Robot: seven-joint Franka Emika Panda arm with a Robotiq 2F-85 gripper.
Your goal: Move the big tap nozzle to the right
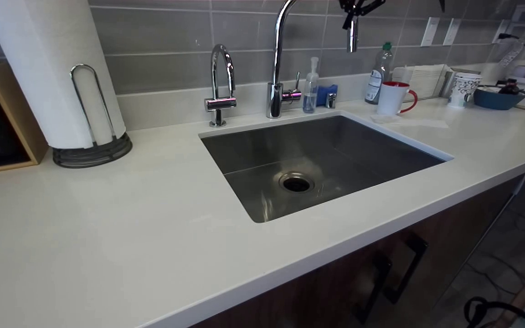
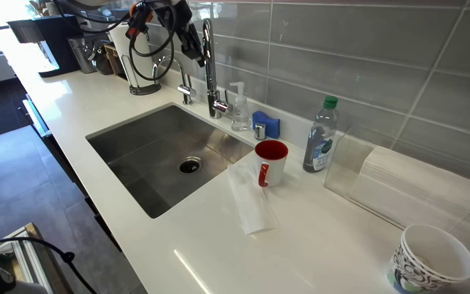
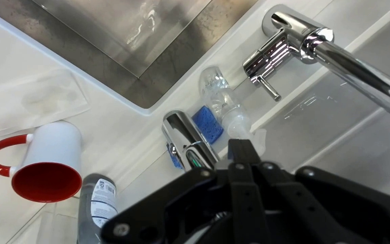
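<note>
The big tap nozzle (image 1: 352, 36) is the chrome end of the tall gooseneck tap (image 1: 277, 59). In an exterior view it hangs to the right of the tap's post, close to the tiled wall. The tap also shows in an exterior view (image 2: 209, 61). In the wrist view the nozzle (image 3: 183, 134) lies just left of my fingers, and its upper part is hidden behind the gripper. My gripper (image 3: 243, 145) is shut with its tips together and nothing visible between them. Its black fingers overlap the nozzle's upper part in an exterior view (image 1: 348, 20). I cannot tell whether they touch it.
The small tap (image 1: 220, 86) and paper towel roll (image 1: 57, 73) stand left of the sink (image 1: 262, 159). A soap dispenser (image 2: 241, 110), blue sponge (image 2: 271, 124), red-white mug (image 2: 273, 167), green-capped bottle (image 2: 320, 139) and paper cup (image 2: 426, 261) stand along the counter. The tiled wall (image 2: 341, 61) runs behind.
</note>
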